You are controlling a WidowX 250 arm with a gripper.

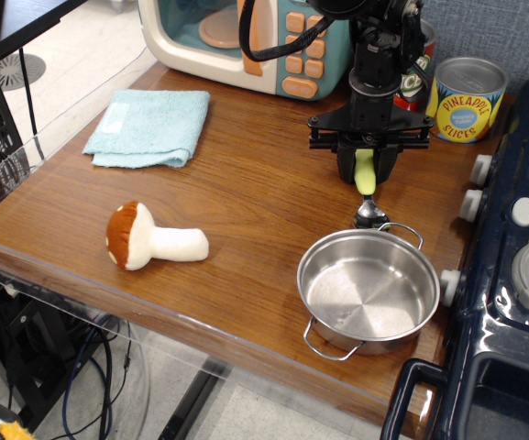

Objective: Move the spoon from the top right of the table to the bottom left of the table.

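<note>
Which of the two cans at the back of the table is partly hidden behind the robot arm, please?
The dark red-and-green can; the yellow pineapple slices can stands fully visible beside it.

The fingers [367, 169] pinch the spoon [367, 188] handle on the table [246, 211], beside the pot [369, 291].

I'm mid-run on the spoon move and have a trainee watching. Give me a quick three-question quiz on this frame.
1. True or false: the pincer is closed around the spoon handle.
2. What lies nearest the spoon's metal bowl: A) the blue cloth, B) the steel pot, C) the plush mushroom?
3. Fill in: the pineapple can stands between the pincer and the toy ____.

Key
1. True; the fingers clamp the yellow-green handle.
2. B
3. stove
</note>
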